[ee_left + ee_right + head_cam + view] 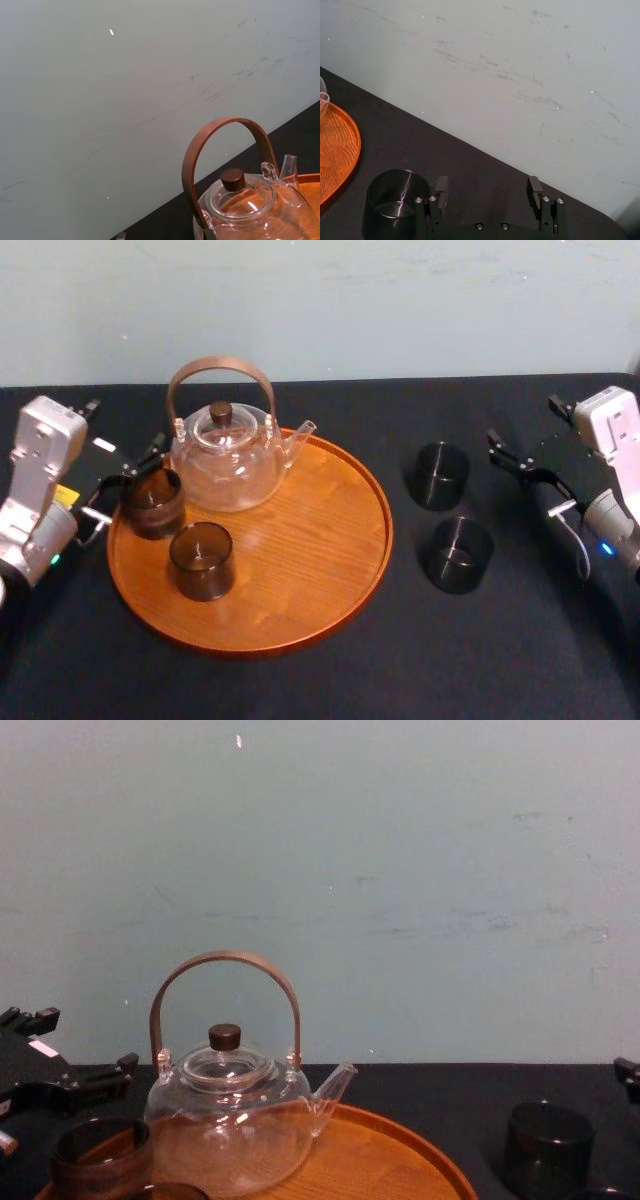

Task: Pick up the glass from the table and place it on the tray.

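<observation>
The round wooden tray (330, 570) lies left of centre on the black table (500, 660). Two smoky glasses stand on it: one at its left rim (152, 502), seen side-on in the chest view (100, 1152), and one nearer the front (202, 560). My left gripper (125, 483) is open, its fingers above and just behind the left-rim glass. Two more glasses stand on the table to the right, a far one (441, 475) and a near one (458, 554). My right gripper (525, 432) is open and empty, just right of the far glass (395, 200).
A clear glass teapot (228, 455) with an arched wooden handle stands at the back of the tray, close to the left-rim glass. A pale wall runs behind the table. Bare wood shows on the tray's right half.
</observation>
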You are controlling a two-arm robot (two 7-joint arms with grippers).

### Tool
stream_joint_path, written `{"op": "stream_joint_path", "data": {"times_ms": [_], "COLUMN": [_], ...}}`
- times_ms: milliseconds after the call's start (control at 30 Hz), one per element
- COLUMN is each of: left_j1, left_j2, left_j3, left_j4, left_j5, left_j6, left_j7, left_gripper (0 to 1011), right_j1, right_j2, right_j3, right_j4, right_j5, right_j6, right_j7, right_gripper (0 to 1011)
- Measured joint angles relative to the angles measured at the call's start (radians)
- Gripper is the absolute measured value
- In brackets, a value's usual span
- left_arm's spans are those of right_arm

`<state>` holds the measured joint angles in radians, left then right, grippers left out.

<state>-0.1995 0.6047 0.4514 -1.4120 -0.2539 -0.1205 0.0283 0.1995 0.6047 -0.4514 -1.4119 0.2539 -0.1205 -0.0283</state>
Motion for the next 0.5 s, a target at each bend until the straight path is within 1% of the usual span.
{"op": "stream_joint_path", "data": {"times_ms": [500], "left_j1": [0.000], "left_j2": [0.000], "left_j3": [0.000], "left_j4": [0.000], "left_j5": [0.000], "left_j6": [0.000], "left_j7": [0.000], "left_gripper": [1001], "right_j1": [0.000], "right_j2": [0.000], "right_j3": [0.000], "right_j4": [0.000], "right_j5": [0.000], "right_j6": [0.000], "right_j7": [0.000], "right_gripper": [1003]}}
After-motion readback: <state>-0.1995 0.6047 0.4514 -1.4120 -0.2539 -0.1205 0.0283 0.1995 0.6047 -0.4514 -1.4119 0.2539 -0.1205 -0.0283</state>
